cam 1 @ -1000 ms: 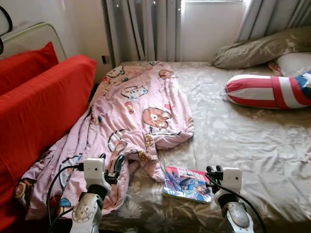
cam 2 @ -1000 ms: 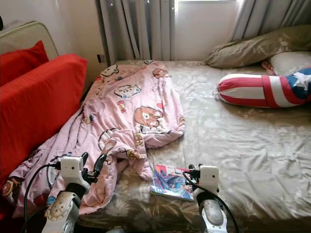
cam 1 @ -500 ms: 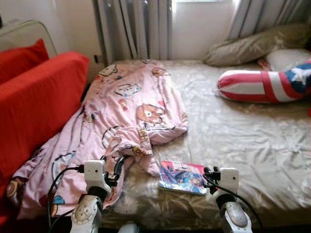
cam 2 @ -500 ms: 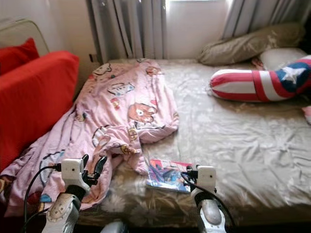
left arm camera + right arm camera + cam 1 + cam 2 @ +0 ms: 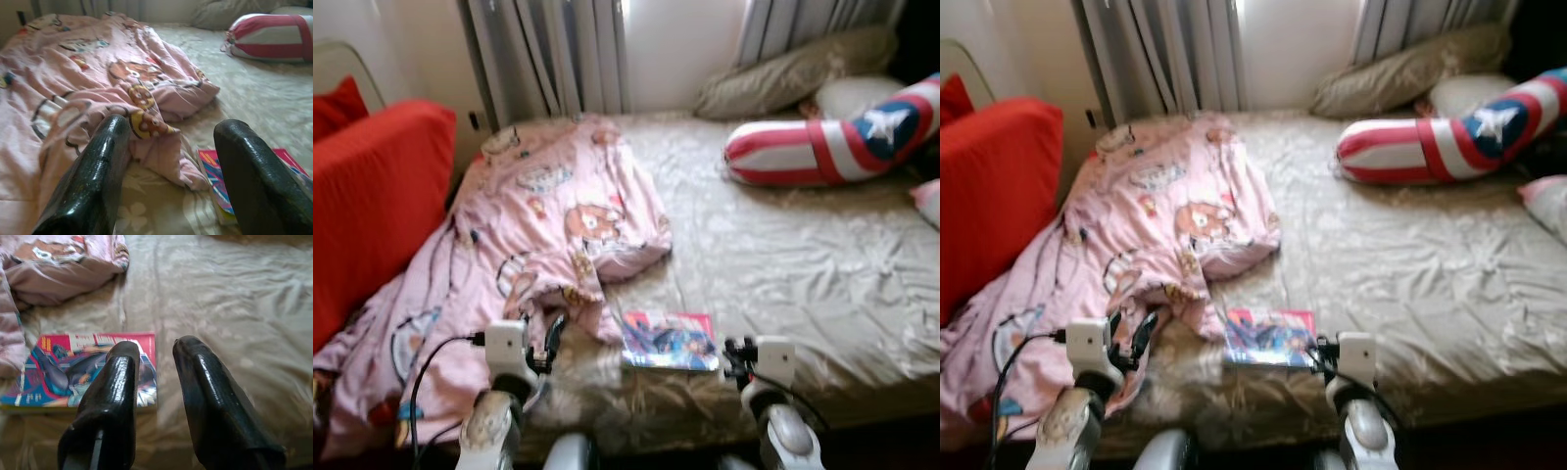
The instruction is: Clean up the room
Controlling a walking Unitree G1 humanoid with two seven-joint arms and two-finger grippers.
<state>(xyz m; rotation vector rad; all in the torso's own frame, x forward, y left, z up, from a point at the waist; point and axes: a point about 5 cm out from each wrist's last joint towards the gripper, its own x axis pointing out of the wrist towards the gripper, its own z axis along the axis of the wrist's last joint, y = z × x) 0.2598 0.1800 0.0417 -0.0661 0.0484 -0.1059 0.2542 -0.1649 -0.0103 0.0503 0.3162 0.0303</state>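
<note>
Glossy pink-and-blue comic book (image 5: 670, 341): flat on the bed (image 5: 803, 264) near its front edge, beside the pink blanket (image 5: 538, 245). Long axis crosswise. Right tool (image 5: 736, 354), fingers slightly apart, nearest; left tool (image 5: 551, 338) wide apart, empty.

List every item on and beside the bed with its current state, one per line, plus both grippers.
pink blanket: crumpled, unfolded, spilling over the bed's near left edge.
comic book: closed, lying flat near the front edge.
striped bolster: lying on the bed by the pillows.
bed sheet: wrinkled.
curtains: drawn partly aside.
left gripper: open, empty.
right gripper: open, empty, beside the comic book.
</note>
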